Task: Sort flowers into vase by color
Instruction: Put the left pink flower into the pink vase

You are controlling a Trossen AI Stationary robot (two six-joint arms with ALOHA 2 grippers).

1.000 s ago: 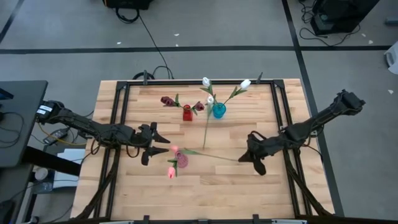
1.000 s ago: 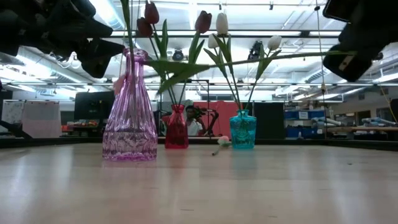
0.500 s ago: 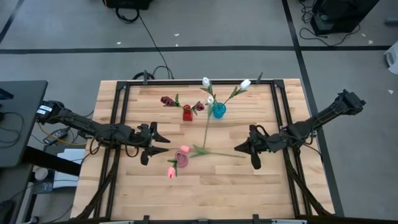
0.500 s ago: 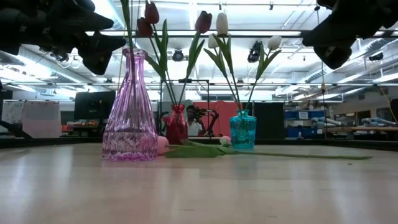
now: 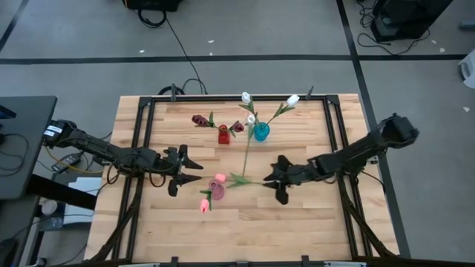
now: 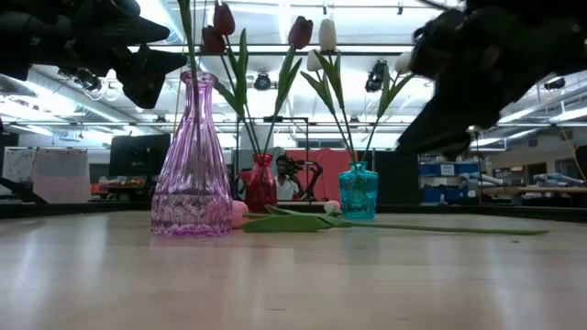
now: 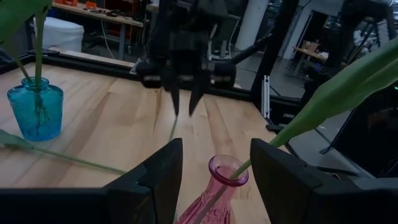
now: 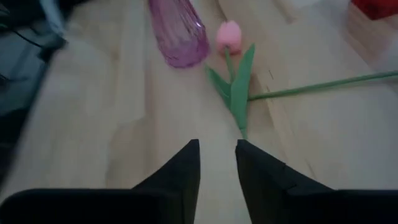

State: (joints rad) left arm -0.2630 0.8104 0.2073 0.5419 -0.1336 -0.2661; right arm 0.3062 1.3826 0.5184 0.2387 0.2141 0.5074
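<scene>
Grey floor (image 5: 245, 30), ceiling strip lights (image 6: 514, 133)

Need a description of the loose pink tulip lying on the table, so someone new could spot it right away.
Start at the pink glass vase near the table's middle. The pink tulip lies flat on the wood beside its base, its stem running toward the right claw. It is the only pink flower lying down; the other pink one stands in the vase.

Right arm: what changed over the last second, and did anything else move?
The right hand let go of the pink tulip, which dropped from the air onto the table beside the pink vase. The hand then moved left along the stem toward it. The left hand, the red vase and the blue vase stayed put.
</scene>
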